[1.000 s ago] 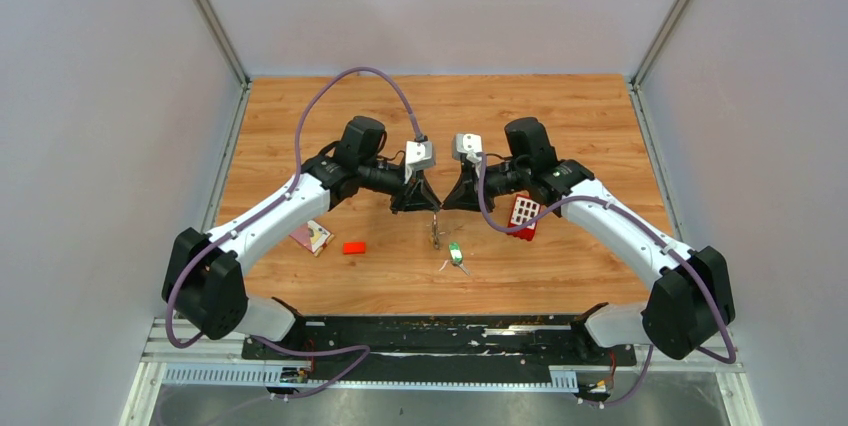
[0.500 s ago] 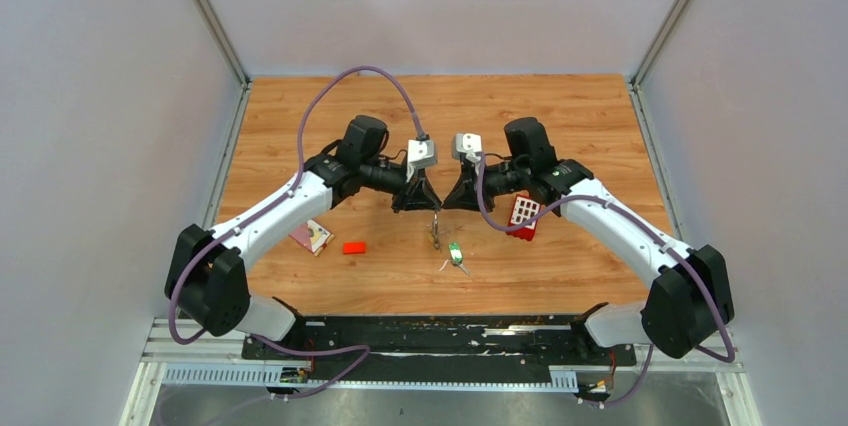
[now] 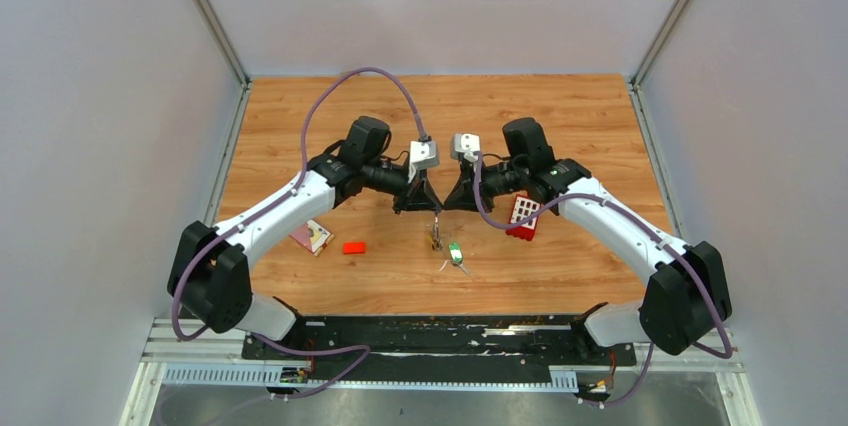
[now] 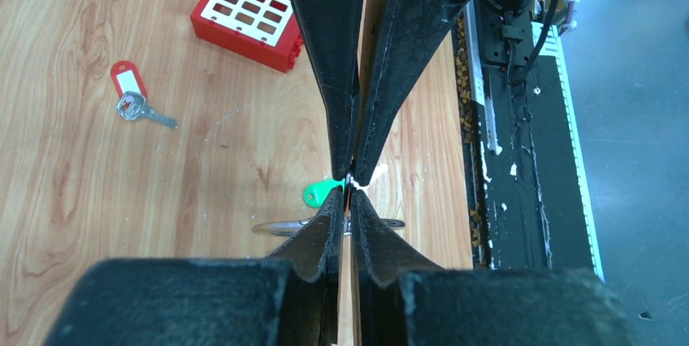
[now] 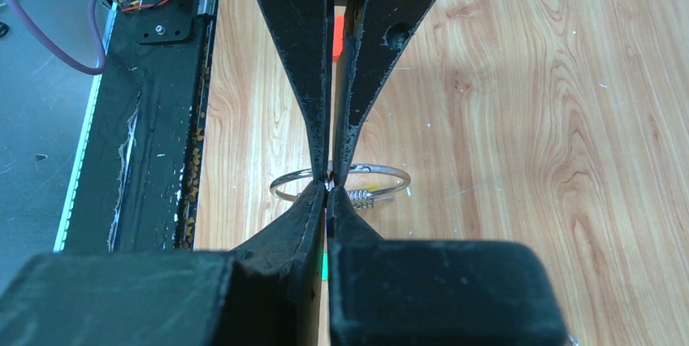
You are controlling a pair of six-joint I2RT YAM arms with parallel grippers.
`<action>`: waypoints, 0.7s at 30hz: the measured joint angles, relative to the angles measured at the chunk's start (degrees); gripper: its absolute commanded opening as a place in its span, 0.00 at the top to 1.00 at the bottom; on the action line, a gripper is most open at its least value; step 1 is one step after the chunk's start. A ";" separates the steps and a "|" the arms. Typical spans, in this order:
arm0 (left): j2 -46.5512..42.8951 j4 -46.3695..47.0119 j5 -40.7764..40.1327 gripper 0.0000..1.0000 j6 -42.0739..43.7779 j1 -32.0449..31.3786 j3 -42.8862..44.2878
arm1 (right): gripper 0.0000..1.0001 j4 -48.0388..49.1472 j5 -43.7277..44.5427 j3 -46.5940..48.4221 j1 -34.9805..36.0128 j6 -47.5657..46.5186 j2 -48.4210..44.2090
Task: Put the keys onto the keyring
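Observation:
My left gripper (image 3: 429, 208) and right gripper (image 3: 443, 208) meet tip to tip above the middle of the table. Both are shut on the thin silver keyring (image 3: 436, 236), which hangs just below the tips. In the right wrist view the keyring (image 5: 382, 174) shows as a silver loop with a small coil behind my right gripper (image 5: 329, 192). In the left wrist view the keyring (image 4: 276, 227) lies across behind my left gripper (image 4: 348, 196). A green-headed key (image 3: 456, 254) lies on the wood just beyond; its head shows in the left wrist view (image 4: 319, 194). A red-headed key (image 4: 130, 92) lies apart on the wood.
A red block with white squares (image 3: 523, 214) sits beside the right arm and also shows in the left wrist view (image 4: 244, 19). A small red block (image 3: 353, 247) and a pink and yellow piece (image 3: 312, 236) lie near the left arm. The black rail (image 3: 440, 331) runs along the near edge.
The left arm has shifted slightly down. Both grippers stay shut, tip to tip, with the keyring hanging in the same place.

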 measured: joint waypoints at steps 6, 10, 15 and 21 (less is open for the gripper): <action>0.31 -0.02 0.39 1.00 0.00 -0.07 0.00 | 1.00 -0.35 0.20 0.02 0.00 0.09 0.00; 0.31 -0.13 0.39 1.00 -0.07 -0.09 0.00 | 1.00 -0.52 0.39 0.11 0.00 0.44 0.09; 0.33 -0.22 0.00 1.00 -0.35 -0.09 0.00 | 0.95 -0.52 0.94 0.11 0.13 0.74 0.11; 0.20 1.51 -1.01 1.00 -2.10 -0.20 -0.22 | 0.77 -0.46 1.68 0.22 0.20 0.94 0.11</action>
